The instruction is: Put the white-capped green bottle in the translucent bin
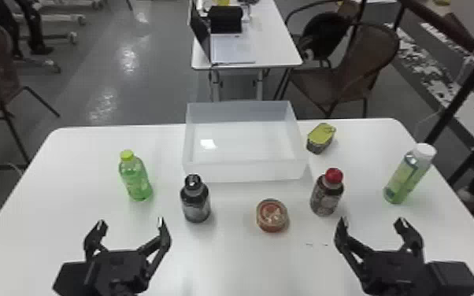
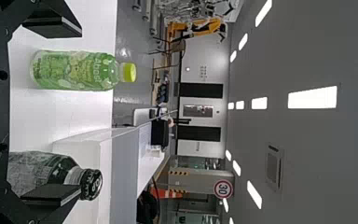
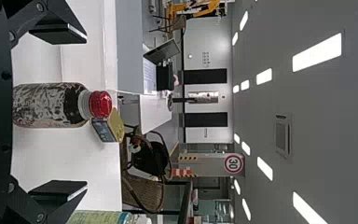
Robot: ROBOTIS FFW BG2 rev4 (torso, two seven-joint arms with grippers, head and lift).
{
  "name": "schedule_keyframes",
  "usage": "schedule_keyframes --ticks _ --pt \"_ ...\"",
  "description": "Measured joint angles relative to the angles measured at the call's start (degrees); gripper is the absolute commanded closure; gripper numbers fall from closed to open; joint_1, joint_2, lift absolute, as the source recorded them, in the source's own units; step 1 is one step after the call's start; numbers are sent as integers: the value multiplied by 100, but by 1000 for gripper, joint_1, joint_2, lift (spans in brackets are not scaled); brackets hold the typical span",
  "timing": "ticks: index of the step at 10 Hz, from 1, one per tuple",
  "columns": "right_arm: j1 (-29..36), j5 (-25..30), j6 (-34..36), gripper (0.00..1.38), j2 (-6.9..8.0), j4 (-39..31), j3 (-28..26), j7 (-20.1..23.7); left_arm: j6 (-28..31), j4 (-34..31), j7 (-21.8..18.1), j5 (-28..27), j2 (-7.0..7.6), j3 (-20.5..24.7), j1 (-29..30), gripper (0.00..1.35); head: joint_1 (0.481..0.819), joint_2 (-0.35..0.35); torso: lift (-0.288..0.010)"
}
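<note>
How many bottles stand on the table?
4, left to right: green-capped bottle, left of the bin; black-capped bottle, before its near left corner; red-capped bottle, by its near right corner; white-capped bottle, near the table's right edge.

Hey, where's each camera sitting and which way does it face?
Head view: on the head, facing forward and down over the table; left gripper and right gripper show.
Left wrist view: on that wrist, facing across toward the yellow-capped bottle; its fingers show.
Right wrist view: likewise, facing the red-capped bottle; its fingers show.
Head and right wrist share that bottle.
</note>
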Motion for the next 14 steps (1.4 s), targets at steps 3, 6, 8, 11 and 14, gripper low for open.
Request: schedule_keyframes --ticks 3,6,8,11,14 --pt "-7 13 0 191 0 -8 0 0 13 0 2 56 -11 -4 -3 127 695 4 -78" --pt "-15 35 -7 191 1 -9 0 0 9 0 -2 55 -9 -1 3 127 695 5 -78" --pt "-39 47 -13 191 7 13 0 0 6 0 0 53 -8 -1 10 127 695 5 -78" --pt "-197 6 -19 191 137 189 27 -572 -17 0 0 53 -4 -2 -8 127 695 -19 -78" --pt "-816 -619 -256 191 104 1112 6 -756 -39 0 -4 76 -9 -1 -27 127 695 -50 -78"
